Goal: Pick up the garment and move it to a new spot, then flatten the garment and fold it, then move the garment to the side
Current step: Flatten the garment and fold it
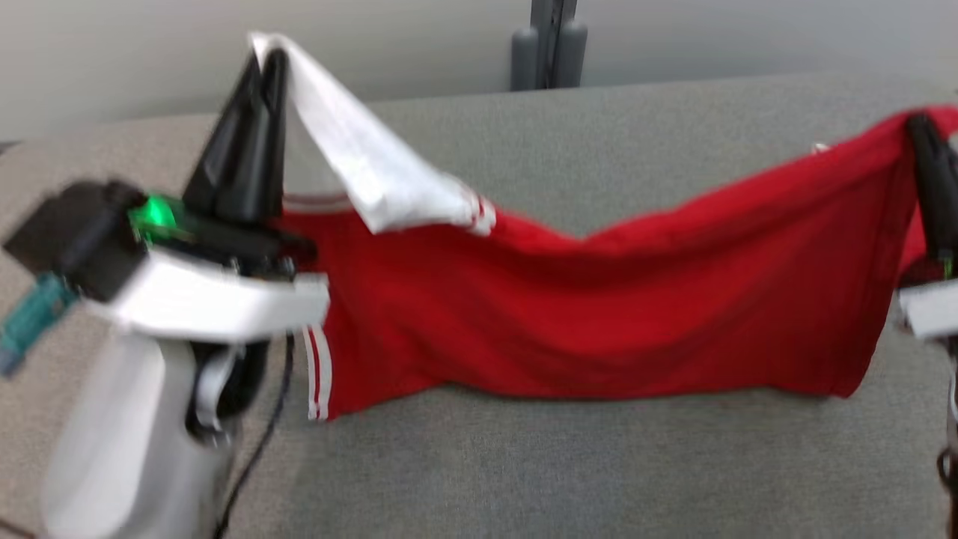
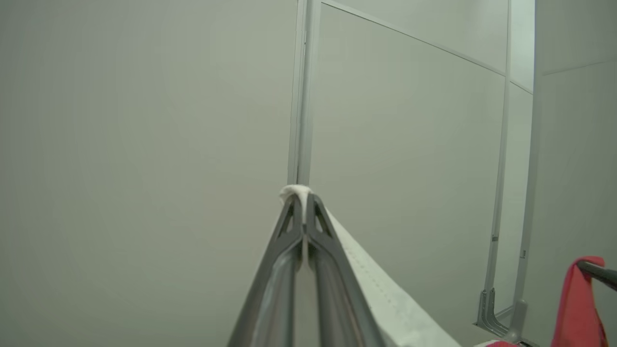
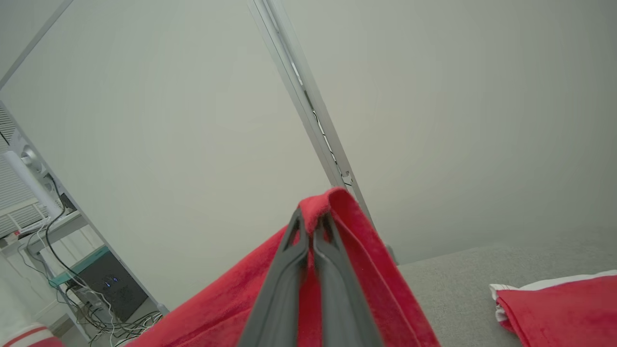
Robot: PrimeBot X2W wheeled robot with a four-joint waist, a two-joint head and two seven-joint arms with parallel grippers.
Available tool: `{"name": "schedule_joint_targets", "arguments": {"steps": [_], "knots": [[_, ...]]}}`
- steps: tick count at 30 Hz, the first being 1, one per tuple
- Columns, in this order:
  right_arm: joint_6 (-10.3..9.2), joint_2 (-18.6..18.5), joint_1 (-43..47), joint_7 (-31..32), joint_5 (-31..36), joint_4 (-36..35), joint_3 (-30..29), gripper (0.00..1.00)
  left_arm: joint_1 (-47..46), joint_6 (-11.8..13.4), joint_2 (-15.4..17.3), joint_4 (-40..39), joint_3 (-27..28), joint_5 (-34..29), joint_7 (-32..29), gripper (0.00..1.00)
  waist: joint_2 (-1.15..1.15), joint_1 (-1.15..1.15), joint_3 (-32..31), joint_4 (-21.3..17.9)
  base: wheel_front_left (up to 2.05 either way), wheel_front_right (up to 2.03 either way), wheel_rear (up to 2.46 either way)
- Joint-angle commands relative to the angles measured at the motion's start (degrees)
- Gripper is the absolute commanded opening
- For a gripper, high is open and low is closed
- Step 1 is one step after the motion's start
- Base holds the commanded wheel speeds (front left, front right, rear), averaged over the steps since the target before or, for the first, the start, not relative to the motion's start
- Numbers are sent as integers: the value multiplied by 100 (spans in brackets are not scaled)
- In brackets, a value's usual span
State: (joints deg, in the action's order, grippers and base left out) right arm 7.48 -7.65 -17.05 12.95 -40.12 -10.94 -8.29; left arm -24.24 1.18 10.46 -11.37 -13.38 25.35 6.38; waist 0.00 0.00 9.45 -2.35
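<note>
The garment (image 1: 599, 314) is red with a white part and red-and-white striped trim. It hangs stretched between both grippers above the grey table (image 1: 569, 464), its lower edge resting on the surface. My left gripper (image 1: 268, 60) is raised at the upper left, shut on a white corner of the garment (image 2: 296, 192). My right gripper (image 1: 919, 127) at the right edge is shut on a red corner of the garment (image 3: 320, 207). The left wrist view also catches the right gripper's dark tip and red cloth (image 2: 576, 303) at its lower right.
A grey post base (image 1: 550, 45) stands behind the table's far edge against a pale wall panel. In the right wrist view, a desk with cables and equipment (image 3: 72, 270) sits beyond the table. A second red fold with white edging (image 3: 559, 303) lies on the table.
</note>
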Motion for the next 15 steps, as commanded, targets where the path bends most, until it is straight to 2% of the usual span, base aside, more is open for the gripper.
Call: {"name": "schedule_joint_targets", "arguments": {"steps": [1,5,9,13,15], "knots": [[4,-68,-338,15,48,141,28,0,-361,-71,57,161,50,54,-38,0,0,0,480,12,0,0,0],[4,-157,-1868,3,276,987,207,0,-1887,-301,188,1160,121,3,-278,0,0,0,1108,22,0,0,0],[3,-187,-3685,-204,624,1982,354,0,-3749,-358,265,2221,179,-161,-458,0,0,0,1670,-11,0,0,0],[3,-38,-5401,-716,1083,3131,389,0,-5450,-341,262,3239,82,-552,-246,0,0,0,2043,-56,0,0,0],[3,18,-6112,-1120,1372,3682,365,0,-6155,-303,216,3703,38,-741,65,0,0,0,2127,-75,0,0,0]]}}
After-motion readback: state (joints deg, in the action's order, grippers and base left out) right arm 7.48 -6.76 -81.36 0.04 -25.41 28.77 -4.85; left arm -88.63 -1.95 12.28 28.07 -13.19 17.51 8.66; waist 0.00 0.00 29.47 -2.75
